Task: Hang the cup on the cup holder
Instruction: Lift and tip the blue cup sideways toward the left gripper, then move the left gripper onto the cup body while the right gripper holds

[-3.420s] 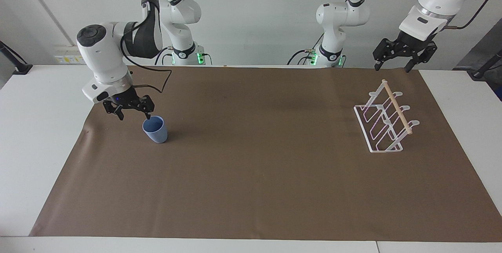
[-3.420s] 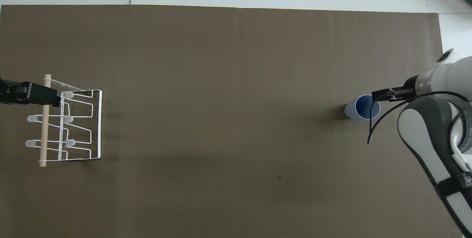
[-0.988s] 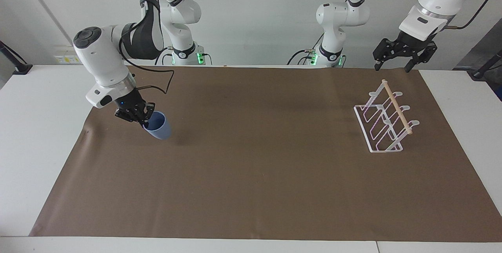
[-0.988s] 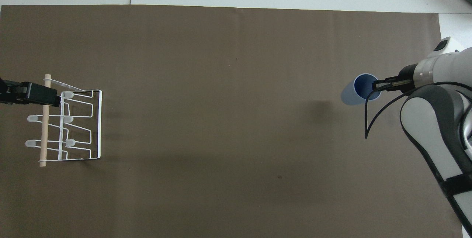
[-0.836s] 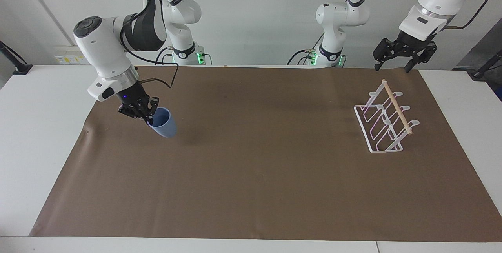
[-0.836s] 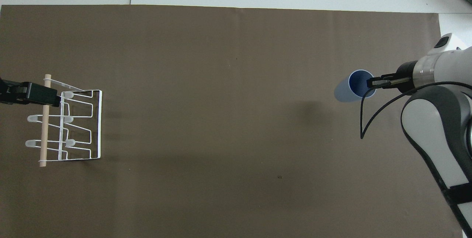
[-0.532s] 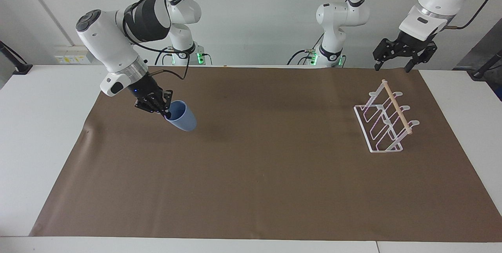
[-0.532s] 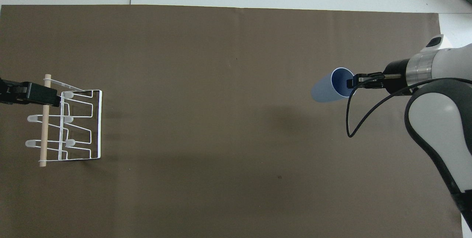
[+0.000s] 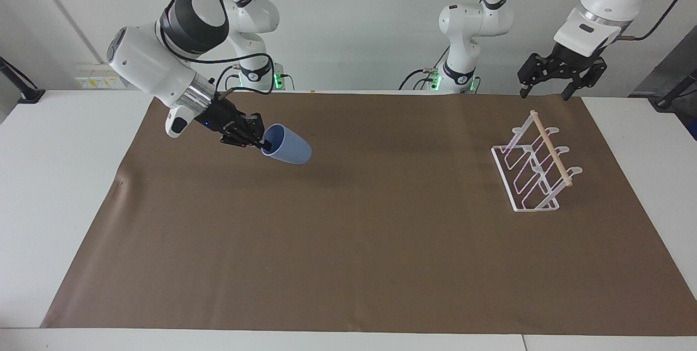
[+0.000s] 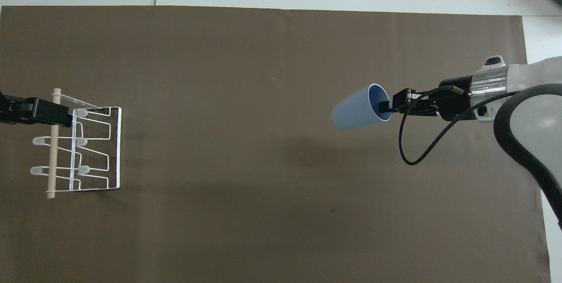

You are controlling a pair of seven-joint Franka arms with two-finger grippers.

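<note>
1. The right gripper [image 9: 265, 143] is up in the air over the brown mat [image 9: 348, 242], toward the right arm's end of the table, and it is clamped on the rim of the cup [image 9: 287, 145] — one finger inside the mouth, the other against the outer wall.

2. The cup is light blue and lifted clear of the mat. It lies almost on its side, its open mouth turned back toward the gripper and its narrower base pointing toward the middle of the table. Its shadow falls on the mat below it.

3. In the overhead view the same grip shows plainly: the dark fingertips of the right gripper [image 10: 385, 106] pinch the rim of the cup [image 10: 358, 109], and a black cable loops down from the wrist.

4. The cup holder [image 9: 536, 163] stands on the mat toward the left arm's end of the table, well apart from the cup. It is a white wire rack with slanted prongs and a pale wooden dowel across the top; no cup hangs on it.

5. The left gripper [image 9: 547, 91] waits in the air over the edge of the mat by the cup holder's robot-side end — its fingers are spread apart and hold nothing.

6. The table [image 9: 49, 177] is white around the mat.
</note>
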